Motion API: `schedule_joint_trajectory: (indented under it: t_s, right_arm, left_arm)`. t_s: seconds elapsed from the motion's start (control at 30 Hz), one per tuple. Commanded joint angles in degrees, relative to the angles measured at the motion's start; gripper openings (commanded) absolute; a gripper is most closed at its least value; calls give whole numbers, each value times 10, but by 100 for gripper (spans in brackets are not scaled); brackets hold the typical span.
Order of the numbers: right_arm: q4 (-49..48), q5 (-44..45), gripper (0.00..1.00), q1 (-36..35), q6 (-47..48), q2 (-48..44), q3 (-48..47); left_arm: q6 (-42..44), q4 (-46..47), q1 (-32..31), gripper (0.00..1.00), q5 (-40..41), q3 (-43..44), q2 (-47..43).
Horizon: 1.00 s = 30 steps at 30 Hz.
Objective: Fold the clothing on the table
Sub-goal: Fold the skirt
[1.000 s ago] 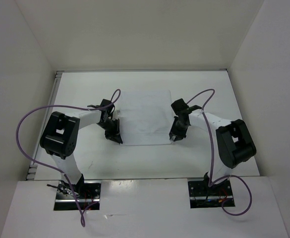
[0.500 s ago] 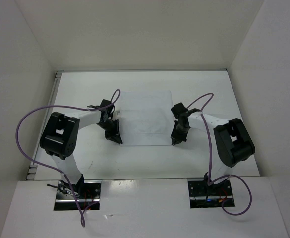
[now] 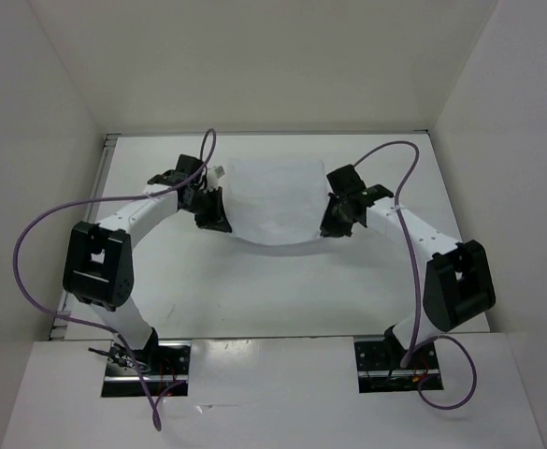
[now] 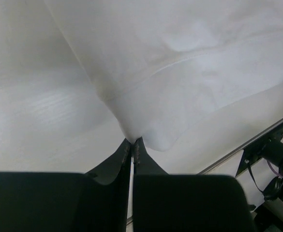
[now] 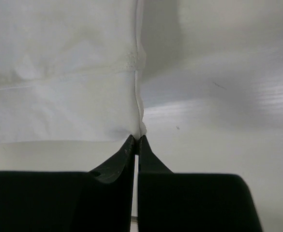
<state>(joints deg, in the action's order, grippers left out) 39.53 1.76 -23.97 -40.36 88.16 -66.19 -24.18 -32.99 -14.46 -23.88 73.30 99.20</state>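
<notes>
Over the table, left gripper and right gripper, clamped shut on the clothing at its near corners, have lifted them; fold begun.

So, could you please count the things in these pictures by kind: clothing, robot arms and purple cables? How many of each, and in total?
White clothing: 1
Robot arms: 2, the left arm and the right arm
Purple cables: 2, the left cable and the right cable
Total: 5
</notes>
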Motion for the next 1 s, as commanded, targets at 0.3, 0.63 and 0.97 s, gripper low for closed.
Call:
schedule_joint_trajectory:
  t_s: [0.3,0.63,0.97]
  right_arm:
    - [146,-91,0,-40,-72,-264,113]
    - [90,-62,0,50,-9,-204,41]
    - [2,-42,0,93,42,-64,-16]
  left_arm:
    - [-42,-95,-12,0,-63,-187,-250]
    - [-53,-32,20,0,-28,-69,-119]
    - [-72,9,64,0,-26,35,39]
